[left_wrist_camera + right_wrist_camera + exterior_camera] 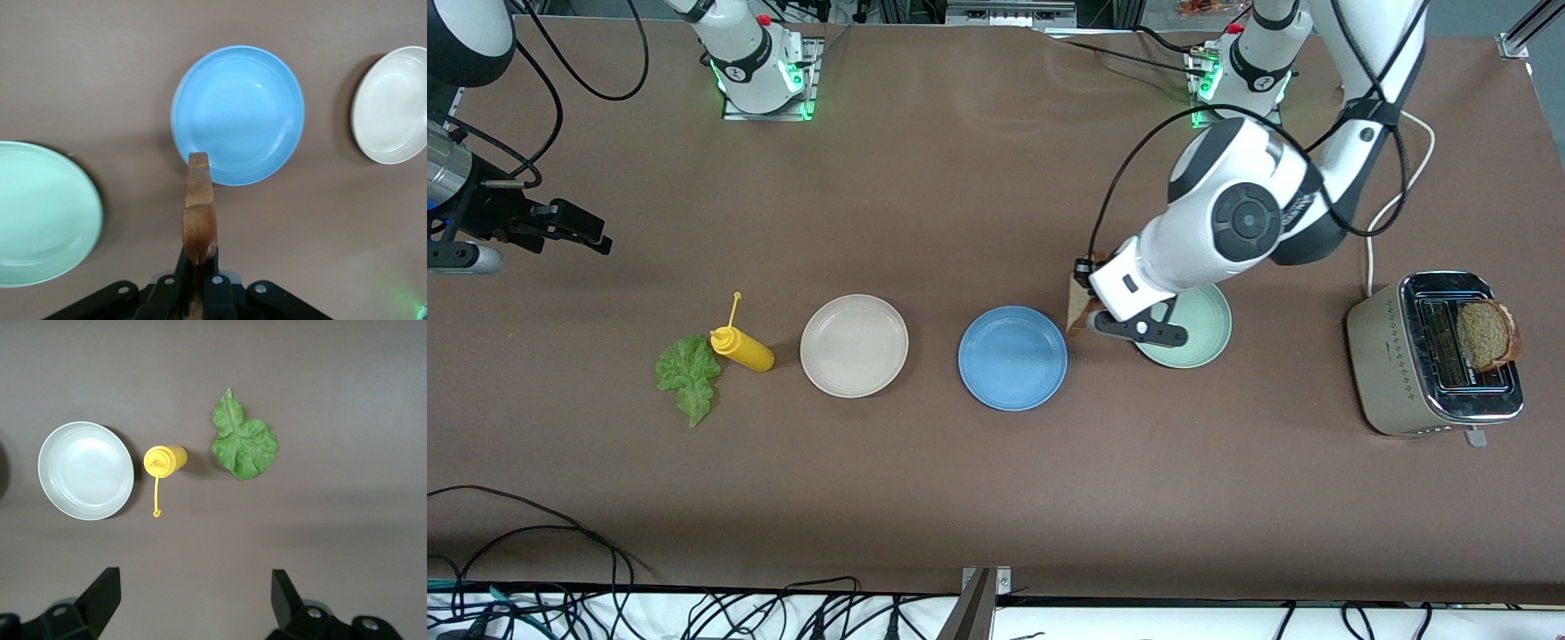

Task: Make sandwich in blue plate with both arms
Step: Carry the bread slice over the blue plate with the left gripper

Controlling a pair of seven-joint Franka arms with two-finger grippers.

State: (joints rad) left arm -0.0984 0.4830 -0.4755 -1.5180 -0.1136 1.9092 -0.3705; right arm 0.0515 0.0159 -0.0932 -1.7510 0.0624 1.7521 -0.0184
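my left gripper (198, 263) jaws pinch a light, crumbly bread slice (199, 213) by its crust near the blue plate (237, 113); right gripper (190, 600) jaws released, waiting

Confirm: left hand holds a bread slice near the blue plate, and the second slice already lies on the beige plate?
Not quite. The beige plate is bare; the second slice stands in the toaster, per the front view. The left hand does hold a bread slice near the blue plate.

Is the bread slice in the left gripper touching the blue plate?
Apart. The left wrist view shows the bread slice held edge-up in the left gripper, in the air, with the blue plate flat on the table below.
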